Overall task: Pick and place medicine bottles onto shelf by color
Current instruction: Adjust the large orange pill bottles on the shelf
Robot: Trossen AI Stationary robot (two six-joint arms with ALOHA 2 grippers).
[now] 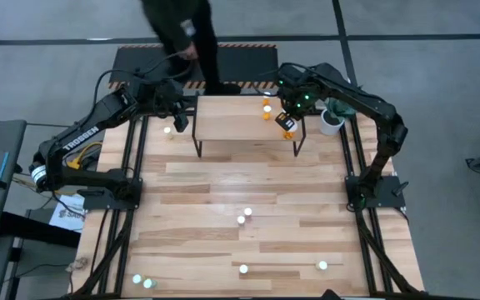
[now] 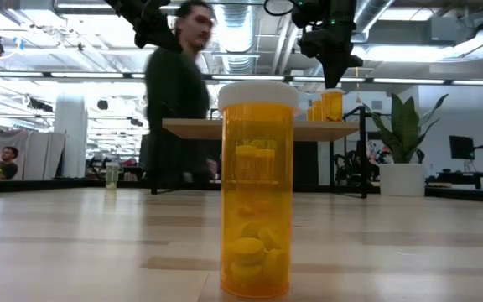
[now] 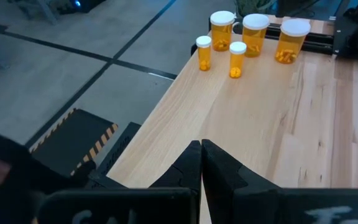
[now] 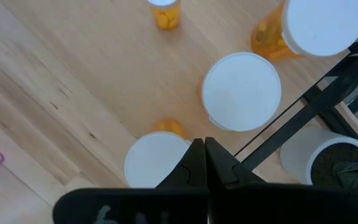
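Wooden table carries the shelf and scattered bottles.

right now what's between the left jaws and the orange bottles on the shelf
Only bare shelf top separates the shut left gripper from the orange bottles, per the left wrist view.

dark jointed arms with white "trossen" lettering.

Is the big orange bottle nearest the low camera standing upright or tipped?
Upright: the orange bottle stands on its base, white cap on top, pills settled at the bottom.
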